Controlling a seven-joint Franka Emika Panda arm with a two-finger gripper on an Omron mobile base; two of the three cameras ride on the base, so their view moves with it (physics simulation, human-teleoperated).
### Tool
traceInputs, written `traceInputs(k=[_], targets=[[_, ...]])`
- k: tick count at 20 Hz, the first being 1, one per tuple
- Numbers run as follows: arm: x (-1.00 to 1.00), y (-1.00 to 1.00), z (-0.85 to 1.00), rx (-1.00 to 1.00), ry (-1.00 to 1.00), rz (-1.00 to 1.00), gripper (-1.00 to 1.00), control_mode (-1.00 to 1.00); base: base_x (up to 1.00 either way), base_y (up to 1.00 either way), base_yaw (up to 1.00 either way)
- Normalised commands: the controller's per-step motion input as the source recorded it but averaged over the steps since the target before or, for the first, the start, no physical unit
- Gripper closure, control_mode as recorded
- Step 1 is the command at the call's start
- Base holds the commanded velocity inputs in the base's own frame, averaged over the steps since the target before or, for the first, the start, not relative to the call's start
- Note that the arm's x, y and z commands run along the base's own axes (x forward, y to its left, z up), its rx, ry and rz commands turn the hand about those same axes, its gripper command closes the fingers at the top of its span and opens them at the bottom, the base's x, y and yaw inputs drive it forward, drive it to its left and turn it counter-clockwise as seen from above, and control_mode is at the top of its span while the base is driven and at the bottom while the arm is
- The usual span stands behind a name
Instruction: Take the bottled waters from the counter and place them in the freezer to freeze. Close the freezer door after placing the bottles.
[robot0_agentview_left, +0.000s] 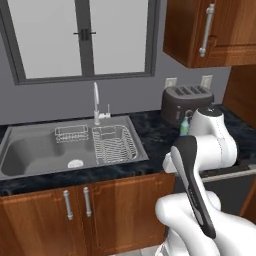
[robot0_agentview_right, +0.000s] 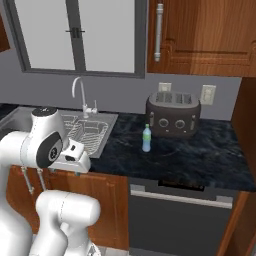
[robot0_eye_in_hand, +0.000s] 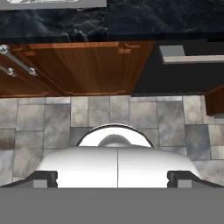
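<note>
A home kitchen: sink (robot0_agentview_left: 30, 150), toaster (robot0_agentview_right: 173, 115), wooden cabinets (robot0_agentview_left: 117, 212), stone counter (robot0_agentview_right: 200, 150).

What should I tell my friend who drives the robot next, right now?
Gripper: open, holding nothing, pointing down at the floor tiles in front of the cabinets.
One bottled water, pale blue with a green cap, stands upright on the black counter, just in front of the toaster, right of the sink. Second bottle: not spotted.
Done: nothing yet; the bottle is untouched.
Left: pick up the bottles, place them in the freezer, close its door.
</note>
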Motion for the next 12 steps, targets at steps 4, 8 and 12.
traceInputs(k=[4, 8, 12], targets=[[0.00, 0.00, 0.00, 0.00, 0.00, 0.00, -1.00, 1.00, 0.47, 0.31, -0.04], [0.00, 0.00, 0.00, 0.00, 0.00, 0.00, -1.00, 1.00, 0.43, 0.30, -0.04], [0.00, 0.00, 0.00, 0.00, 0.00, 0.00, -1.00, 1.00, 0.41, 0.29, -0.03]])
